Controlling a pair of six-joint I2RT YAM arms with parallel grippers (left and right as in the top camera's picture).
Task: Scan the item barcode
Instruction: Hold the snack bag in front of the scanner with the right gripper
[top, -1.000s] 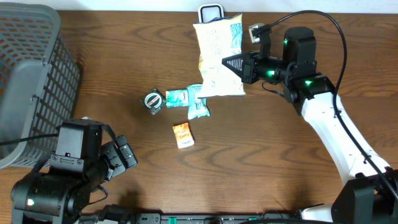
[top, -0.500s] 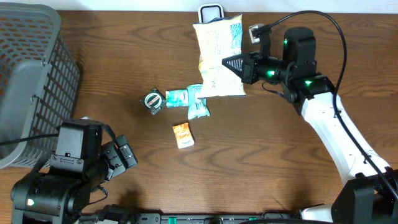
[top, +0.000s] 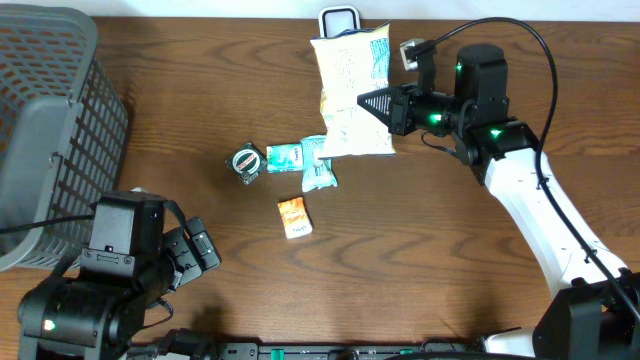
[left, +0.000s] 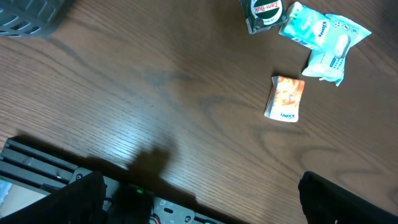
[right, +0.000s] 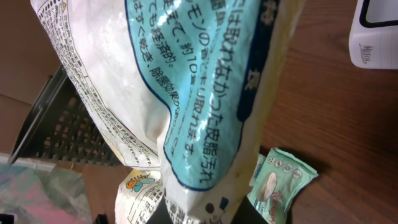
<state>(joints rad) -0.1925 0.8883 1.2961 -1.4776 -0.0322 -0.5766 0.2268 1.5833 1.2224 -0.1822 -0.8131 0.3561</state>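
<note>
Since the right gripper (top: 384, 105) is clamped on the big bag (top: 350, 85) at its right edge, that arm owns the move. Bag lies left of the jaws, long axis pointing at the scanner (top: 340, 18) by the far edge of the table (top: 450, 270) (bag top overlaps it from overhead). The left gripper (top: 197, 252) gapes wide, far off. The small packets (top: 300, 160) sit just beside the bag's near end.

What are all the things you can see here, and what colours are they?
table: one, brown, under everything
basket: one, grey, far left
big bag: one, white and teal, far side
scanner: one, white, behind the big bag
small box: one, green and black, middle
soft packets: two, teal, beside the small box
small packet: one, orange, middle
left gripper: one, black, open, empty
right gripper: one, black, shut on the big bag
</note>
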